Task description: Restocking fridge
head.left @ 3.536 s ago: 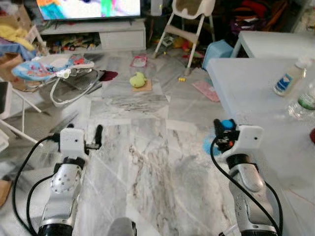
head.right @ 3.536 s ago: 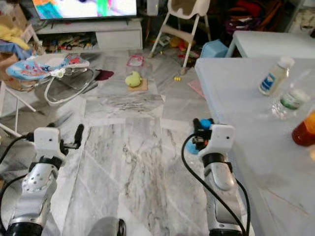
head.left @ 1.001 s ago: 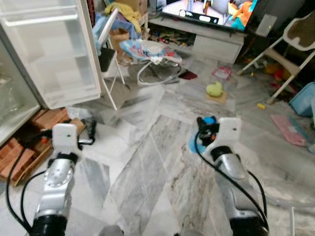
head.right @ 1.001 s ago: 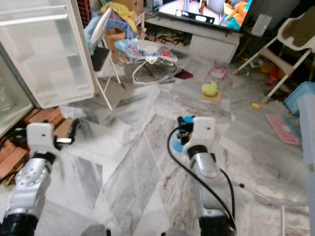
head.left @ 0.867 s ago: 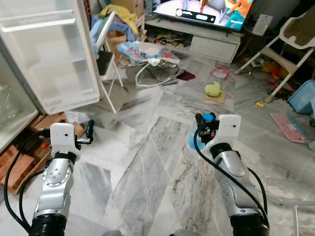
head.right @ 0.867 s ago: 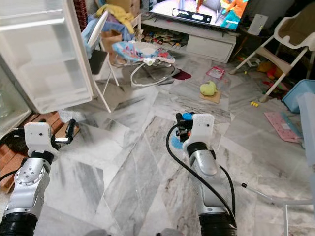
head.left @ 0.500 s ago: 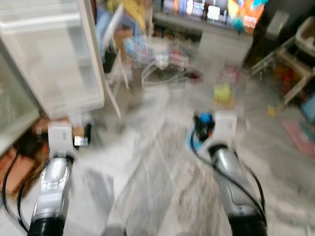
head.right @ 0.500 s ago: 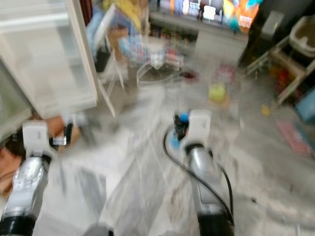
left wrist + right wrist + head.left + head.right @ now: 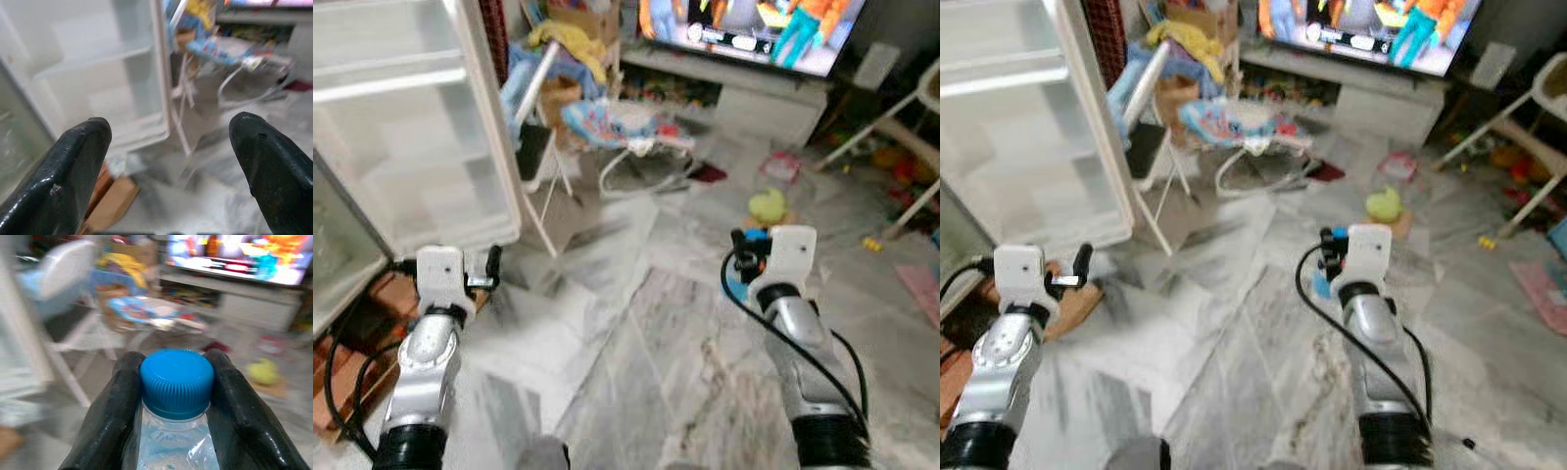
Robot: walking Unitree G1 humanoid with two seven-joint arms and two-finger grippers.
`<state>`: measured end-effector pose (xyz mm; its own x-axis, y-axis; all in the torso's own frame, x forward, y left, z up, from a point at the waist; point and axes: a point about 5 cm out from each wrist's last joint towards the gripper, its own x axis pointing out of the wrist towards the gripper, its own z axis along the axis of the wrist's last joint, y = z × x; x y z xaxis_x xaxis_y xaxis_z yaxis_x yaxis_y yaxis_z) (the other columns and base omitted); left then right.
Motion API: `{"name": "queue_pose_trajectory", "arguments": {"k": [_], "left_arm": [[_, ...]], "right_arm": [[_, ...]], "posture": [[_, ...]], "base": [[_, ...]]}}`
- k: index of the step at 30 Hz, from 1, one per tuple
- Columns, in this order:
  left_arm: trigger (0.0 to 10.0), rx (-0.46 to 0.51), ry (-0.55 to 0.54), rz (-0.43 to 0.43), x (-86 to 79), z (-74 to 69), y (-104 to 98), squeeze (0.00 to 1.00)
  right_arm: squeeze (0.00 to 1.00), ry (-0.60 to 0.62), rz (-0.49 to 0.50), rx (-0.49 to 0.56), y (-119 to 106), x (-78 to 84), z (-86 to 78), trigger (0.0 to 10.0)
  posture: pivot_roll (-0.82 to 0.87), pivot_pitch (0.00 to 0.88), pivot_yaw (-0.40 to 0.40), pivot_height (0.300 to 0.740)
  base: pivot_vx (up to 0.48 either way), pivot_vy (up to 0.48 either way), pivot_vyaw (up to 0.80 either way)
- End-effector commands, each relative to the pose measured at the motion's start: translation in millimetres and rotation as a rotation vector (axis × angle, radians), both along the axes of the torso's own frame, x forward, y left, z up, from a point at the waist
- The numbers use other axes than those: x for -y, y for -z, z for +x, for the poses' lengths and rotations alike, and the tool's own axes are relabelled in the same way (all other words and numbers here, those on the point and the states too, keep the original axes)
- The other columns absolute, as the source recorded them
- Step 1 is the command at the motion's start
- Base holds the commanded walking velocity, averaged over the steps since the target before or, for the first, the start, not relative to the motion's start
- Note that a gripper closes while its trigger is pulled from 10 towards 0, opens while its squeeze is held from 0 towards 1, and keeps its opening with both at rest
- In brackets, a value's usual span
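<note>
While left fingers gape — right fingers clamp the bottle.

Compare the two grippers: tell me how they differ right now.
The left gripper is open with nothing between its fingers; the right gripper is shut on a blue-capped bottle. The left one faces the open fridge door; the right faces the TV side. Both are raised before the robot, with black fingers.

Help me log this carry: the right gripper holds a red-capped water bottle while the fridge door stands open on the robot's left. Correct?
Not quite: the cap is blue, not red. The right wrist view shows the right gripper shut on the water bottle. The fridge door does stand open on the robot's left.
</note>
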<state>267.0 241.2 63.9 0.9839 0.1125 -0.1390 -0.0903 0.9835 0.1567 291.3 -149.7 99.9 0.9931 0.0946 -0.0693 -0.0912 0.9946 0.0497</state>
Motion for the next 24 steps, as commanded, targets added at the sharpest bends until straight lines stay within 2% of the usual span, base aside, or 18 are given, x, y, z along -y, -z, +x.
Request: {"name": "queue_pose_trajectory", "arguments": {"k": [1, 5, 14, 17, 24], "left_arm": [[10.0, 0.010, 0.023, 0.003, 5.4, 2.3, -3.0, 0.00], [10.0, 0.006, 0.015, -0.005, 6.6, 2.8, -2.3, 0.00], [10.0, 0.016, 0.014, -0.001, 10.8, 5.5, -4.2, 0.00], [10.0, 0.017, 0.006, 0.007, 11.0, 5.7, -4.3, 0.00], [10.0, 0.018, 0.006, 0.012, 9.9, 5.2, -4.8, 0.00]], "right_arm": [[0.00, 0.010, -0.007, 0.037, -8.4, 6.3, 1.1, 10.0], [0.00, 0.012, -0.052, 0.071, -10.7, 4.4, 2.9, 10.0], [0.00, 0.008, -0.027, 0.050, -9.5, 6.6, 4.3, 10.0], [0.00, -0.033, -0.030, 0.060, -10.3, -0.7, 2.2, 10.0], [0.00, 0.005, -0.044, 0.052, -6.7, 0.3, 2.4, 10.0]], "posture": [[0.02, 0.021, -0.084, 0.740], [0.03, 0.020, -0.086, 0.740], [0.02, 0.019, -0.085, 0.740], [0.02, 0.019, -0.084, 0.740], [0.02, 0.023, -0.083, 0.740]], "base": [[0.000, 0.442, 0.00], [0.000, 0.465, 0.00], [0.000, 0.469, 0.00], [0.000, 0.469, 0.00], [0.000, 0.469, 0.00]]}}
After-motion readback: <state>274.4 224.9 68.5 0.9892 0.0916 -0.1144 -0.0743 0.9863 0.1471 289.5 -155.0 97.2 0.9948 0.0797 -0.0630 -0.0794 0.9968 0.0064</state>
